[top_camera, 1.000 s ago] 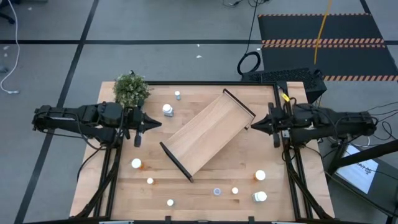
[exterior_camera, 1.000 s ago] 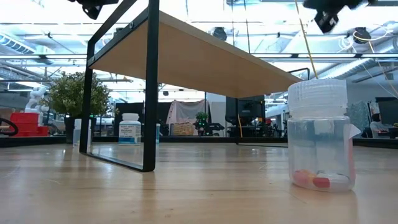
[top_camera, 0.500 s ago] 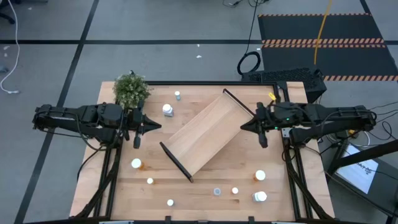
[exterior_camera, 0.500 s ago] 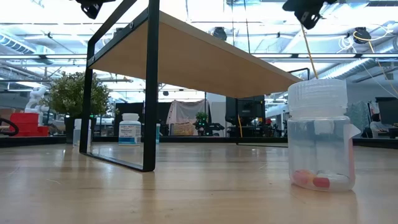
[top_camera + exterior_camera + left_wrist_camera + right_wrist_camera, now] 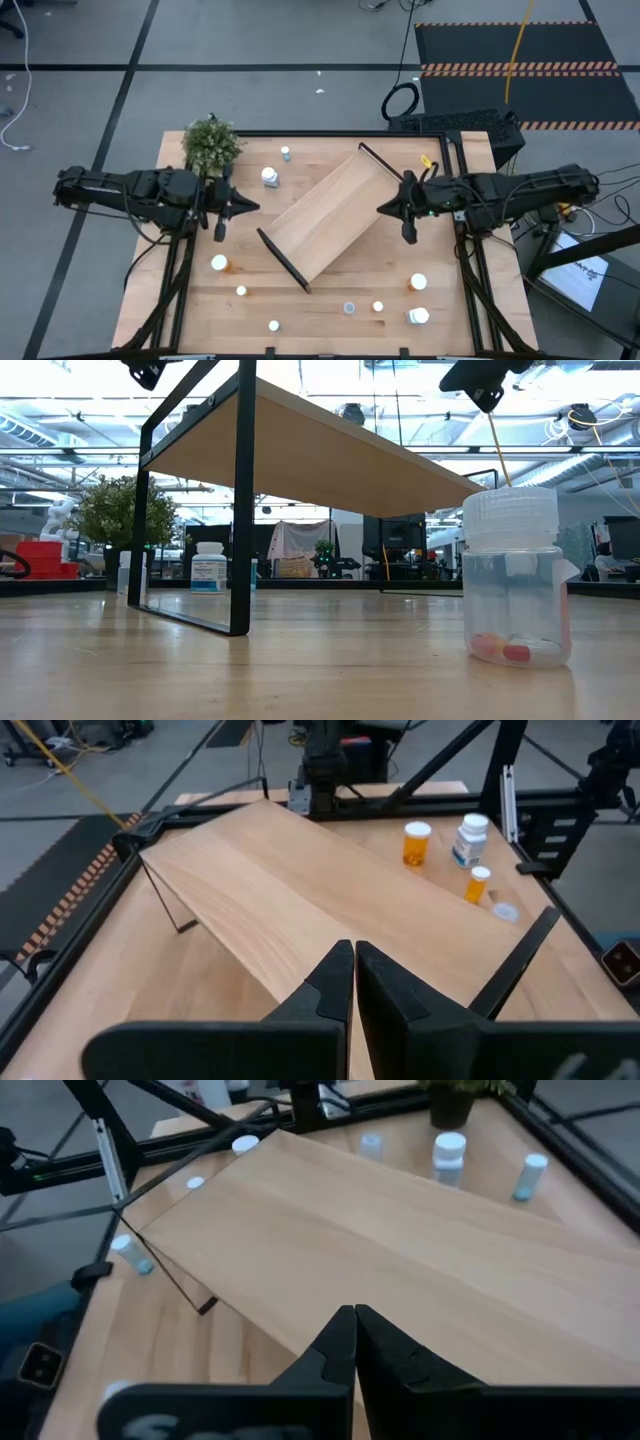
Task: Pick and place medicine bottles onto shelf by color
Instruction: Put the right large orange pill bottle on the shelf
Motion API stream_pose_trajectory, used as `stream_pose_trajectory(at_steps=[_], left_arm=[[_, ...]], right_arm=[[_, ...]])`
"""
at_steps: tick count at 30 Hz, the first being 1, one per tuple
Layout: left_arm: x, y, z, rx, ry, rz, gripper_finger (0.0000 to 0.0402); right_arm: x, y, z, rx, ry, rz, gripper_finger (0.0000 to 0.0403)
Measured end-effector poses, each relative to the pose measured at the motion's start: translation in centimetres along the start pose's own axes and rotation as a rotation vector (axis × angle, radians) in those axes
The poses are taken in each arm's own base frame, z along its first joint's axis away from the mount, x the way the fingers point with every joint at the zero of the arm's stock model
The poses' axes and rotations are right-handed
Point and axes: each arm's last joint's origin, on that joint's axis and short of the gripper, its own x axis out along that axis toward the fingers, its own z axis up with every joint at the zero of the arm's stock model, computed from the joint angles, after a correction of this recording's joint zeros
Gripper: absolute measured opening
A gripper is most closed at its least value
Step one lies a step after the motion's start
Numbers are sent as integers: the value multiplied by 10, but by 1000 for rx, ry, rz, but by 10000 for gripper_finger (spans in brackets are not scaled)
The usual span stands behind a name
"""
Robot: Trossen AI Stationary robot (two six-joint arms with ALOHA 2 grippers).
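The light-wood shelf (image 5: 330,215) stands on its black brackets, slantwise across the middle of the table. Medicine bottles stand scattered around it: a white one (image 5: 270,177) and a small one (image 5: 286,153) at the far left, an orange one (image 5: 219,263) at the near left, a pale blue one (image 5: 349,308), an orange one (image 5: 418,283) and a white one (image 5: 418,316) at the near right. My left gripper (image 5: 257,206) hovers shut off the shelf's left side. My right gripper (image 5: 380,209) hovers shut over the shelf's right end. A clear bottle (image 5: 512,575) fills the low view's right.
A green bushy plant (image 5: 211,145) stands at the table's far left corner. Black frame rails (image 5: 445,160) run along the table's edges. A keyboard (image 5: 460,125) lies beyond the far right corner. Bare wood shows between the shelf and the near bottles.
My right gripper has moved toward the table's left edge, from the right rim to the shelf's right end, staying shut and above the table. The shelf and the bottles have kept their places.
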Motion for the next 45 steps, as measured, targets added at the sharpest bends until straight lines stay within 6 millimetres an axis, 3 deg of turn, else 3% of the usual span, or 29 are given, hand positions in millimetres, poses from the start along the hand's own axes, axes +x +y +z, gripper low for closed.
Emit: stream_pose_trajectory(at_steps=[8, 15, 24, 35, 45], left_arm=[[11, -1, -4, 5, 59, 1, 19], [25, -2, -7, 59, 114, 5, 19], [33, -3, -9, 59, 141, 5, 19], [34, -3, 2, 119, 23, 7, 19], [34, -3, 7, 142, -26, 11, 19]], right_arm=[[15, 8, -17, -64, -98, 7, 0], [13, 13, -19, 34, -90, 34, 0], [4, 40, -30, 95, -87, 71, 0], [-16, 65, -46, 213, 48, 51, 0], [-29, 74, -66, 382, 225, 84, 15]])
